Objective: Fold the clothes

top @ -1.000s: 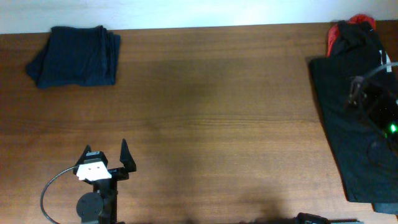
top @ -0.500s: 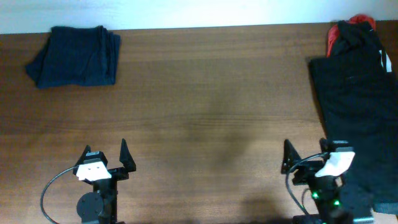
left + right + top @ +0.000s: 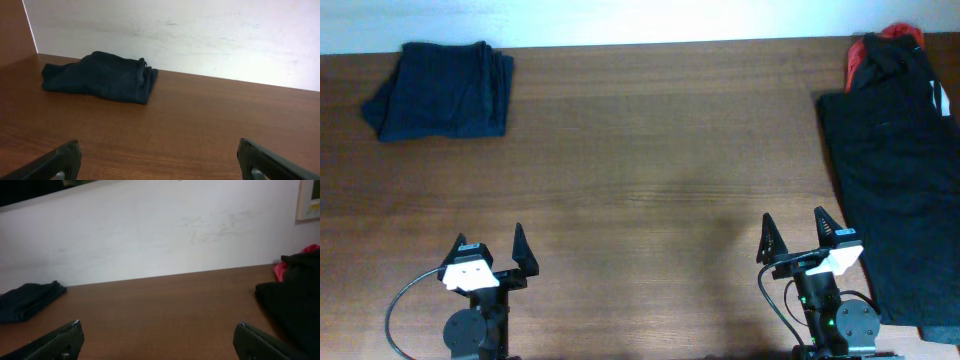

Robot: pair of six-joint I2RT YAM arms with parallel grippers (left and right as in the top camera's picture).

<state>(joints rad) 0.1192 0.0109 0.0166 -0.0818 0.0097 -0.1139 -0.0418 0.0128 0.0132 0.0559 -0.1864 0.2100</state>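
Observation:
A folded navy blue garment (image 3: 440,90) lies at the table's far left; it shows in the left wrist view (image 3: 100,77) and the right wrist view (image 3: 27,300). A black garment (image 3: 900,180) lies spread flat along the right edge, also in the right wrist view (image 3: 292,305). A red-and-black piece (image 3: 880,50) lies bunched at its far end (image 3: 295,267). My left gripper (image 3: 490,242) is open and empty near the front left edge. My right gripper (image 3: 792,228) is open and empty at the front right, just left of the black garment.
The brown wooden table (image 3: 650,150) ends at a white wall (image 3: 200,35) at the back. A black cable (image 3: 395,305) loops beside the left arm's base. A white object (image 3: 953,98) pokes in at the right edge.
The right arm has drawn back from over the black garment to the front right and settled with its gripper open. The black garment lies uncovered. The left arm has not moved.

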